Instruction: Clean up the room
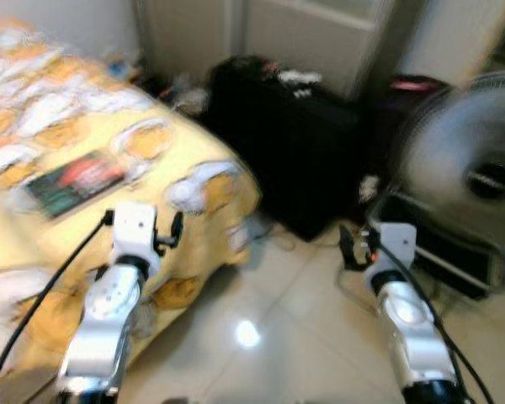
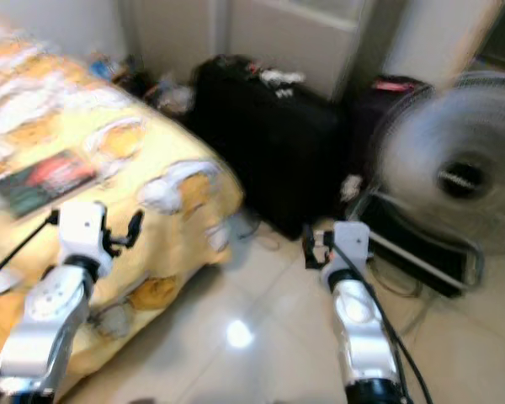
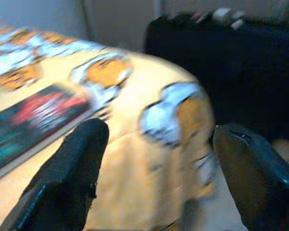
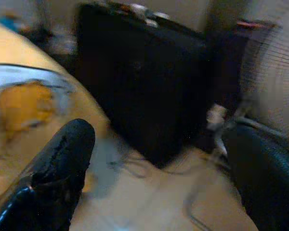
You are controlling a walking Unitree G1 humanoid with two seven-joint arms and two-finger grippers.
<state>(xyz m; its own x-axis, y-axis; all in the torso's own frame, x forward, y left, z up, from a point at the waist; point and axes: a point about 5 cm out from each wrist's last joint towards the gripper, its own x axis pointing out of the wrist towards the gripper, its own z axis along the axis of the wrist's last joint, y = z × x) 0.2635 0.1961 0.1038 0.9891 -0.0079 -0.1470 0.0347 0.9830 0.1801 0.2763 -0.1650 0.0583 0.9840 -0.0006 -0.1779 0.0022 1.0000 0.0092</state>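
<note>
the biggest risk here looks like blur: every view is smeared, so any reach started now would probably land off target. the left gripper (image 1: 143,225) hangs over the near edge of the bed with the yellow, white-and-orange patterned cover (image 1: 198,156), its two black fingers (image 3: 70,171) spread wide and holding nothing. a low or crooked drop could snag the cover and drag it off the corner. the right gripper (image 1: 353,246) hovers over the pale glossy tile floor (image 1: 261,337), fingers also wide apart and empty, near the grey round standing fan (image 1: 480,168) and the loose cables by its base; a swing toward that side could catch a cord or knock the fan.

the likeliest thing to tidy is the flat dark rectangular book or packet with red and teal print (image 1: 74,183), lying flat on the bed well in from the near edge. it sits beyond the left gripper and a little to its left, apart from the fingers, not between them. the black fabric suitcase (image 1: 286,143) stands on the floor past the bed's corner, between the bed and the fan, with small items on top too blurred to name.
</note>
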